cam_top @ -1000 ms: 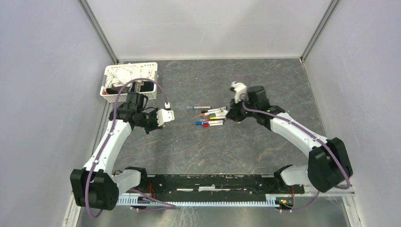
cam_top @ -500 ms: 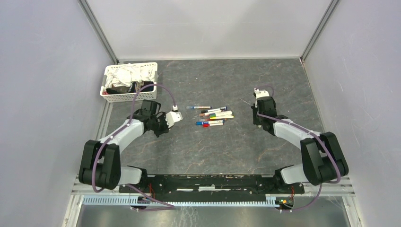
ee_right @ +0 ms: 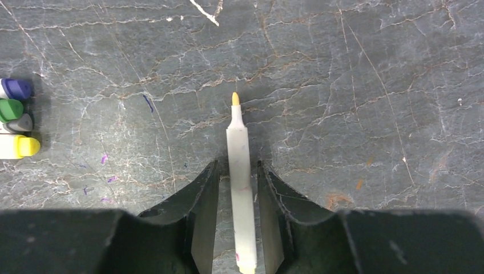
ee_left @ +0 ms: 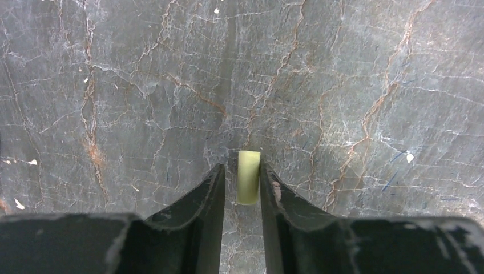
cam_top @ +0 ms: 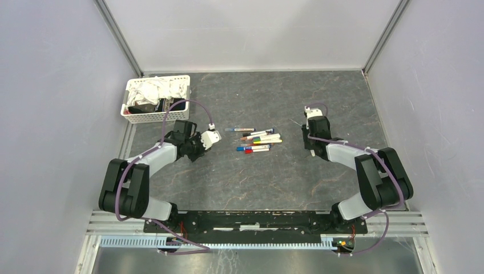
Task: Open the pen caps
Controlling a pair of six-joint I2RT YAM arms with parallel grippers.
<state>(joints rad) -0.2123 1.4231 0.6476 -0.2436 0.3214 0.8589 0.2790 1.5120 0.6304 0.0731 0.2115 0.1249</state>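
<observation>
My left gripper (ee_left: 241, 168) points down at the table, left of the pile; its jaws stand slightly apart. A small pale-yellow pen cap (ee_left: 249, 177) lies between them, against the right finger with a gap on its left. My right gripper (ee_right: 237, 165) is low over the table right of the pile, jaws parted. An uncapped white pen (ee_right: 238, 148) with a yellow tip lies between them, clear of both fingers. The other pens (cam_top: 257, 140) lie in a loose pile mid-table, between left gripper (cam_top: 193, 151) and right gripper (cam_top: 312, 142).
A white basket (cam_top: 151, 118) of cloths stands at the back left, behind the left arm. In the right wrist view, capped pen ends in purple (ee_right: 16, 88), green (ee_right: 10, 108) and yellow (ee_right: 25, 146) show at the left edge. Walls close in the sides.
Both arms have folded down to the table; the right gripper moved right, away from the pile. Both grippers' jaws have parted, with the cap and the pen now loose between them.
</observation>
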